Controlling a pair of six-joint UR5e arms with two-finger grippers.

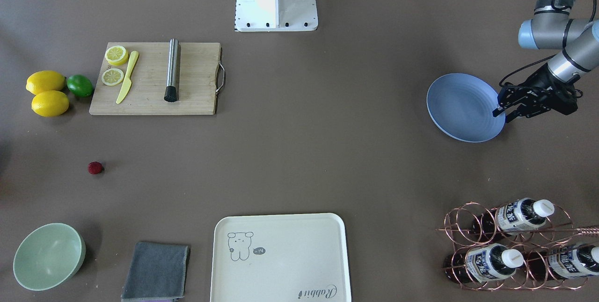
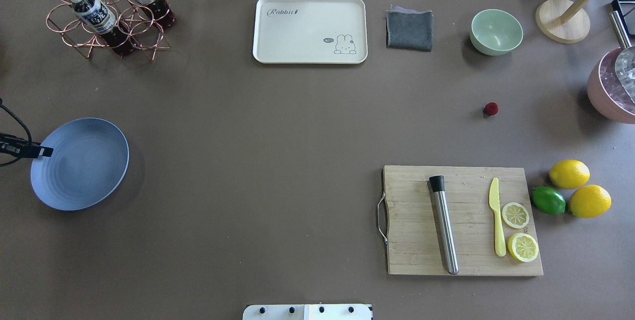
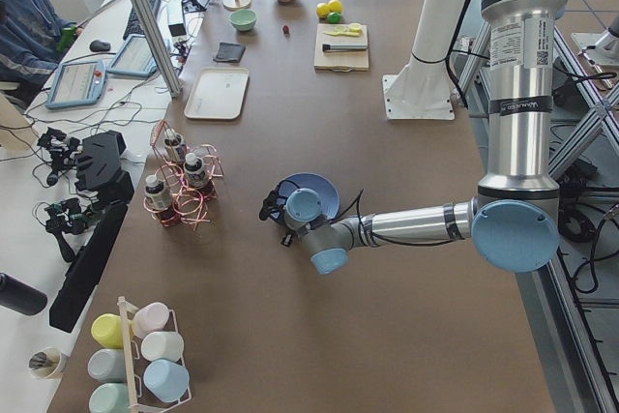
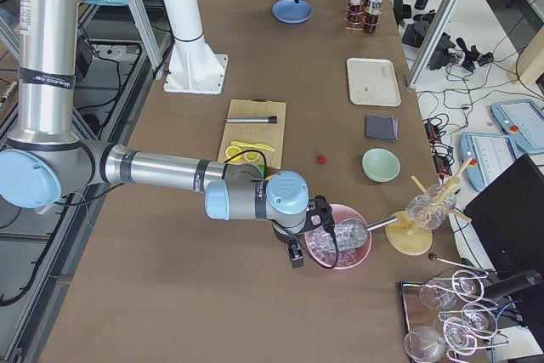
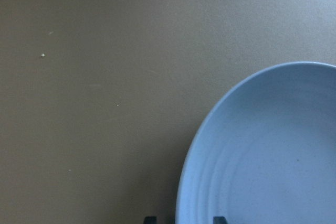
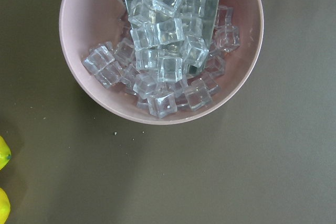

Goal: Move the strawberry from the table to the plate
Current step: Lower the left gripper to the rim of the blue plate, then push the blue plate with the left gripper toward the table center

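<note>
Strawberry [image 2: 491,108]: near surface [image 2: 278,121] right edge; we'd pinch top-down.
Left tool [image 1: 503,113]: apart, at plate [image 2: 79,171] rim.
Right tool [image 4: 294,254]: cannot tell.

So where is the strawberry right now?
In the overhead view the strawberry lies on the table at right, between the green bowl and the cutting board.

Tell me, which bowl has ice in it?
The pink bowl: it is piled with clear ice cubes. The green bowl holds nothing.
</note>
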